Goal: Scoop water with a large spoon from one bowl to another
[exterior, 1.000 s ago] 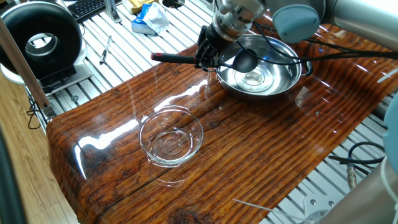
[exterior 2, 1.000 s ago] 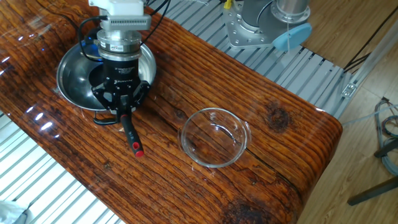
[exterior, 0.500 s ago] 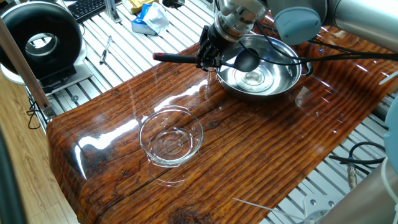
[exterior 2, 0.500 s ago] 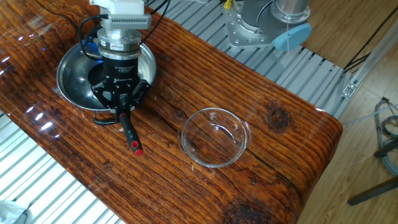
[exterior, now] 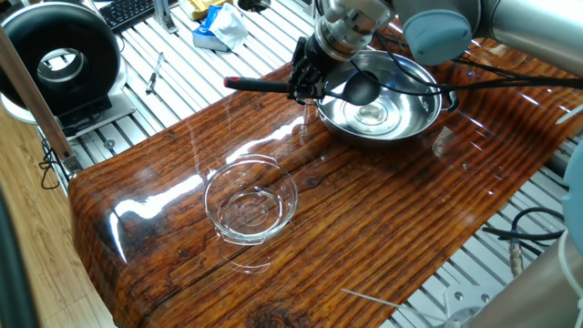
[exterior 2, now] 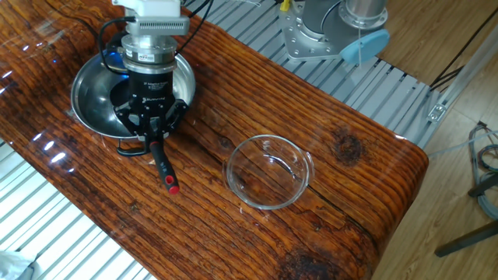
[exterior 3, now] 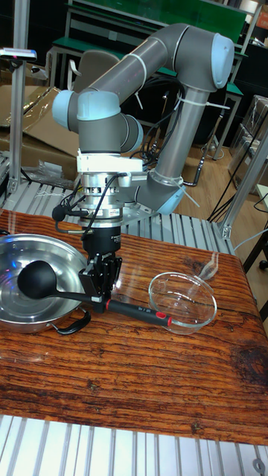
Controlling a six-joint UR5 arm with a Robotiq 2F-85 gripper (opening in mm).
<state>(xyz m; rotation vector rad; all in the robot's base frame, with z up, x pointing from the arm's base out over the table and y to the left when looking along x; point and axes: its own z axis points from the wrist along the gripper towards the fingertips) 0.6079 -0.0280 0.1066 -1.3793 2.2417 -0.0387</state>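
- Glossy wooden tabletop (exterior: 383, 228) with strong grain sits on a slatted metal bench; a keyboard (exterior: 127, 11) and a black round device (exterior: 62, 59) lie beyond one end.
- UR5 arm (exterior 3: 141, 67) reaches down over the rim of the steel bowl (exterior: 419, 114).
- Gripper (exterior 3: 101, 288) is clenched on the handle of the black ladle (exterior 3: 45, 282), near mid-length.
- Ladle is lifted clear of the table, roughly level; its round cup hangs over the steel bowl, and its red-marked tip (exterior 2: 172, 187) points out toward the glass bowl (exterior 2: 268, 171).
- Steel bowl has black side handles; glints on its bottom suggest water (exterior: 372, 114).
- Glass bowl stands alone on the wood, well apart from the steel bowl; whether it holds water cannot be told.
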